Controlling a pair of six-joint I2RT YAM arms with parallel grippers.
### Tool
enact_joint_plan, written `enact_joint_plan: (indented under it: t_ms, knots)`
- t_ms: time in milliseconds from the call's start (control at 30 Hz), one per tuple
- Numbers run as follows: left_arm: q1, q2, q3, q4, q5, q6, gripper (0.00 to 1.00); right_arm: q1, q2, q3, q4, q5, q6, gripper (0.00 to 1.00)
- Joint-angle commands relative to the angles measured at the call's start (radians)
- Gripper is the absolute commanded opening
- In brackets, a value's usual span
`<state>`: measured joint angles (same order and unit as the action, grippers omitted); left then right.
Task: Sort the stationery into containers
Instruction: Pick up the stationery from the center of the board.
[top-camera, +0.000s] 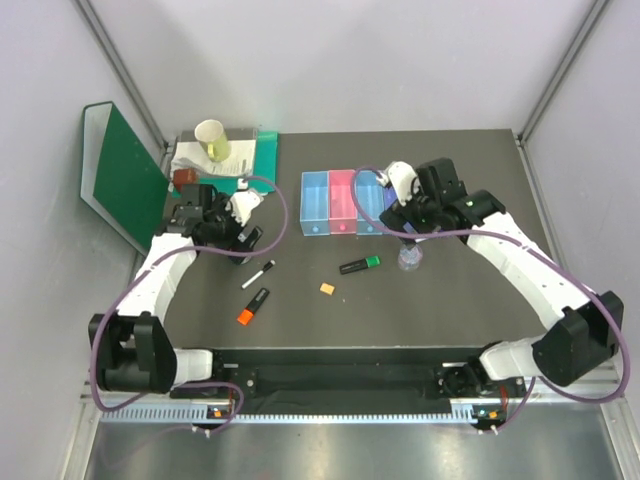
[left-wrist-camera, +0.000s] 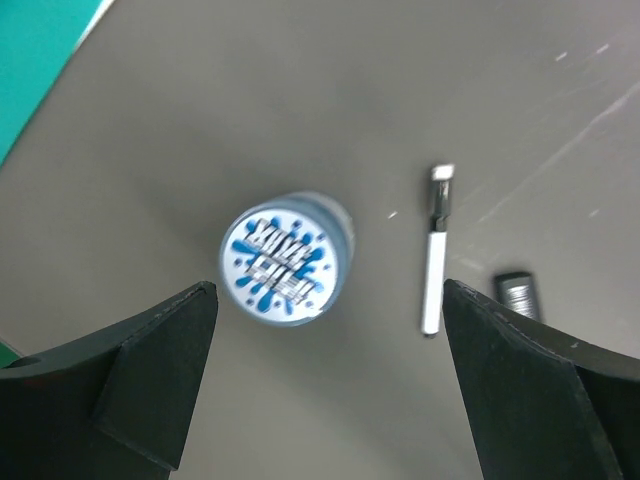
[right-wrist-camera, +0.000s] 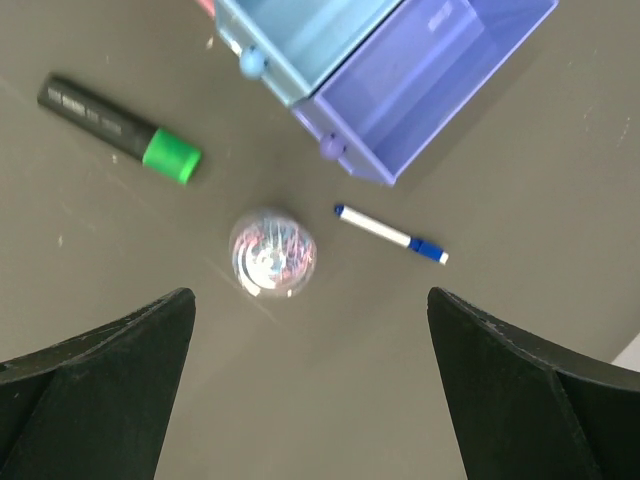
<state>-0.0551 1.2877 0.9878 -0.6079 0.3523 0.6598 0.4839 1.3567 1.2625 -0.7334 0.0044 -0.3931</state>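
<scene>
Just below spread left pincer (left-wrist-camera: 325, 300), blue-patterned tin (left-wrist-camera: 285, 258) (lid up), pen (left-wrist-camera: 436, 255) beside

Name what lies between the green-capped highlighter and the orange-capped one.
The tiny tan block lies there, touching neither, nearer the green-capped highlighter than the orange-capped highlighter. The top external view shows it.

tub (right-wrist-camera: 272, 252) between highlighter (right-wrist-camera: 120, 130) and pen (right-wrist-camera: 390, 233), before bins (right-wrist-camera: 440, 75)
</scene>
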Motion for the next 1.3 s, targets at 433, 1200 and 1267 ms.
enact_joint_plan:
  t_ms: [433,1200,1267]
  knots:
    - [0.096,0.3,0.138,-0.027,0.048,0.244,0.99,-0.024,-0.088,-0.072,-0.081,0.033,-0.148,1.0]
    - [0.095,0.328,0.282,-0.222,0.125,0.274,0.32,-0.346,0.231,-0.083,0.049,-0.011,-0.766,1.0]
    - [0.095,0.314,0.314,-0.256,0.14,0.261,0.28,-0.352,0.265,-0.074,0.075,-0.009,-0.82,1.0]
